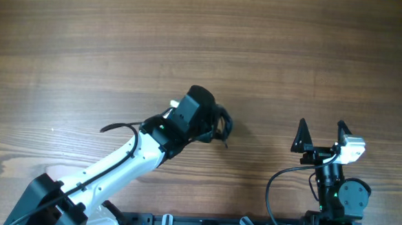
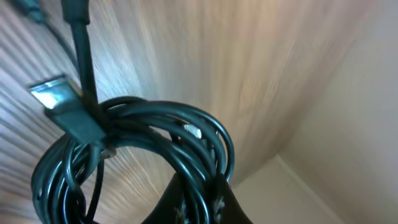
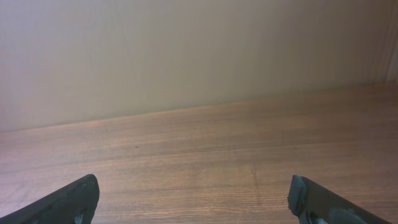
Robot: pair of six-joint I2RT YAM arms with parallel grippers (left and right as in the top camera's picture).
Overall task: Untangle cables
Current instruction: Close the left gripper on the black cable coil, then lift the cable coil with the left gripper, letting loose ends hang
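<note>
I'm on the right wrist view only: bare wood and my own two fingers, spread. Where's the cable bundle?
Observer: Overhead, the cables sit near the table's middle, to the left of your right gripper and well apart from it.
Operator: Is the left one holding them?
Observer: Its wrist view shows the left gripper apparently pinching the lower strands of the coiled cables.
Operator: Any loose end showing?
Observer: One plug with a silver tip sticks out at the upper left of the cables in that wrist view.
</note>
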